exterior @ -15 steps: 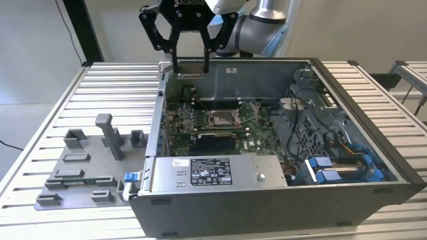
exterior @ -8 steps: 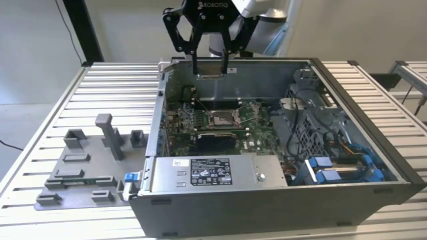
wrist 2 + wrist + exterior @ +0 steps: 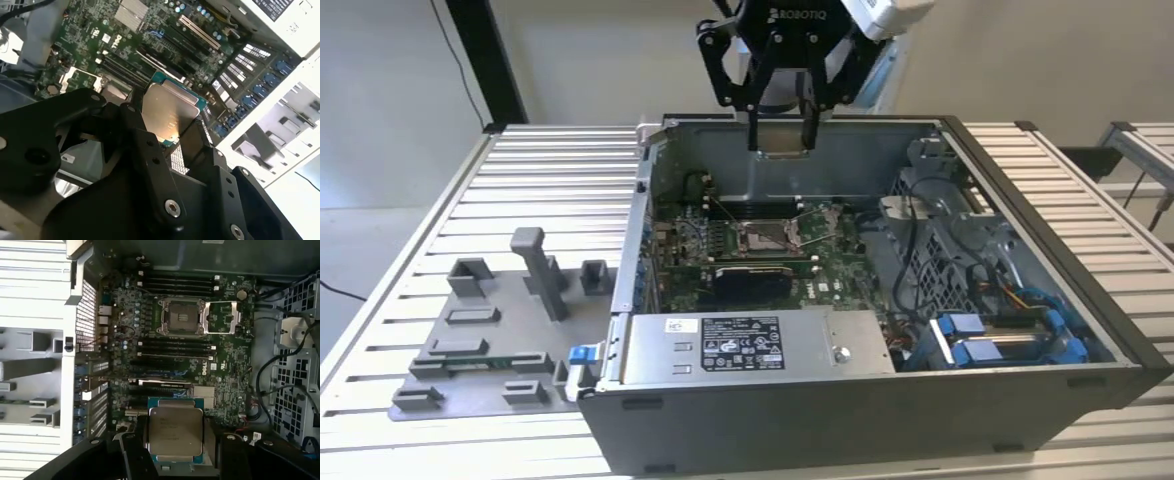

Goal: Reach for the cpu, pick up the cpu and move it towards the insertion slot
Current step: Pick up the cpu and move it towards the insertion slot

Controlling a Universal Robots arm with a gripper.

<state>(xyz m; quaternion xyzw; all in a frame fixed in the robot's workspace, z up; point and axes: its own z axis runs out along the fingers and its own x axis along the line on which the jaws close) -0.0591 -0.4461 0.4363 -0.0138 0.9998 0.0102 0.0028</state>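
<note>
Above the open computer case [image 3: 1041, 400] you have the gripper [image 3: 783, 140] hanging high, fingers [image 3: 811, 125] closed on the cpu [image 3: 785, 153], gripping its edges. Well below sits the green board [image 3: 225, 370]; on it, the insertion slot [image 3: 180, 316], lid swung aside.

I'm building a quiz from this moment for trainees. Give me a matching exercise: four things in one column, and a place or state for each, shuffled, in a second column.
Things:
1. cpu
2. insertion slot
3. gripper
4. grey fixture plate

Places or states:
A. on the slatted table outside the case, at the exterior view's left
B. open on the green board, with nothing in it
C. held between the jaws, above the board
D. above the open computer case, shut on the chip

Pairs: 1-C, 2-B, 3-D, 4-A
</note>
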